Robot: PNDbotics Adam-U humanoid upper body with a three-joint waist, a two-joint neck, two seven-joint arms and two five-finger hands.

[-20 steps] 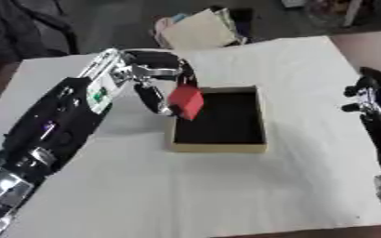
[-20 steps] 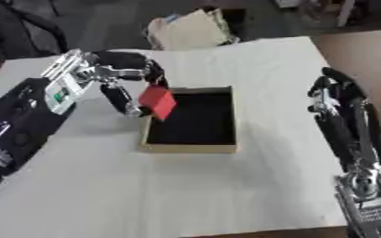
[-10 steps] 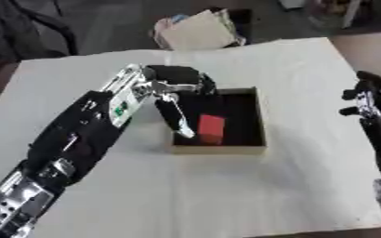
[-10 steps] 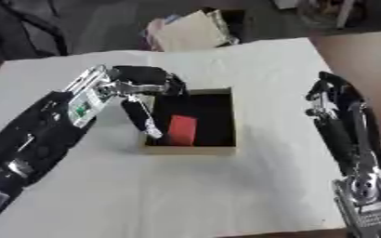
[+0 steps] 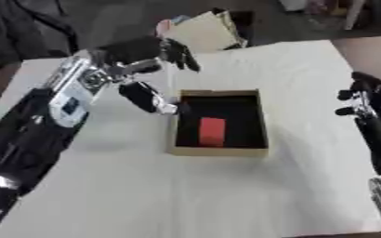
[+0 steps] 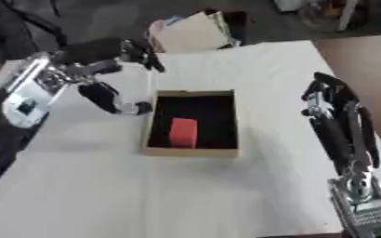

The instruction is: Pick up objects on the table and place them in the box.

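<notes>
A red block [image 5: 213, 131] lies inside the shallow box [image 5: 216, 150], which has tan walls and a black floor and sits mid-table. My left hand [image 5: 149, 56] hovers just left of and behind the box, open, fingers spread and holding nothing; its thumb [image 5: 149, 98] hangs down near the box's left wall. My right hand [image 6: 325, 92] hovers at the table's right edge with its fingers curled, apart from the box and holding nothing.
The table is covered by a white cloth [image 5: 145, 186]. Beyond its far edge stands a pile of tan papers or bags [image 5: 200, 30]. Dark floor and clutter lie past the table's back and left edges.
My left hand brought the red block over the box, let it go, and has drawn back to the left and up. The block now lies in the box. The right hand stayed put.
</notes>
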